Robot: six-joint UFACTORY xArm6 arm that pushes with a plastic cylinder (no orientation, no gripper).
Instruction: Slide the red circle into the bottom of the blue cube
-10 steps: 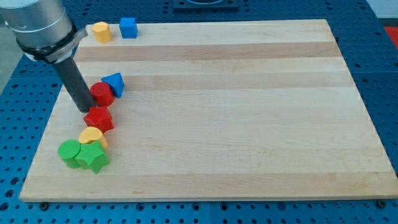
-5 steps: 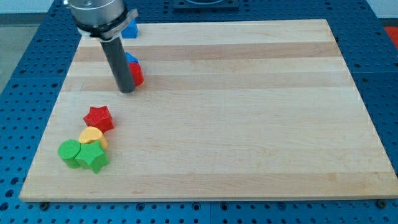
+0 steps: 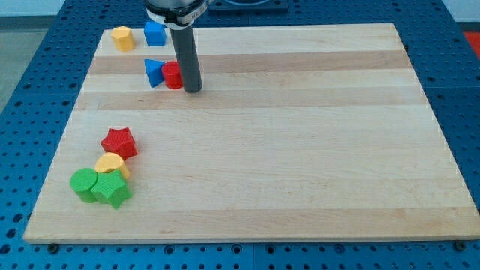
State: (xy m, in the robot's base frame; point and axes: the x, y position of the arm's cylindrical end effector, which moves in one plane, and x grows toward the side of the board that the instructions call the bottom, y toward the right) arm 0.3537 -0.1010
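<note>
Wooden counter point(image 3: 300, 135) on blue pegboard. Red circle point(image 3: 172, 75) lies near the view's top left, touching a blue triangular block point(image 3: 154, 71), below the blue cube point(image 3: 154, 33). My tip point(image 3: 192, 90) touches its right side. No hand fitted. The circle looks light and rigid and may roll off-line; push through its centre.

A single camera looked down at a slant from beyond the wooden board's point(image 3: 300, 135) near long edge, facing its far edge. It stood back enough to take in the whole board and a margin of blue perforated table point(image 3: 22, 112) around it.
</note>
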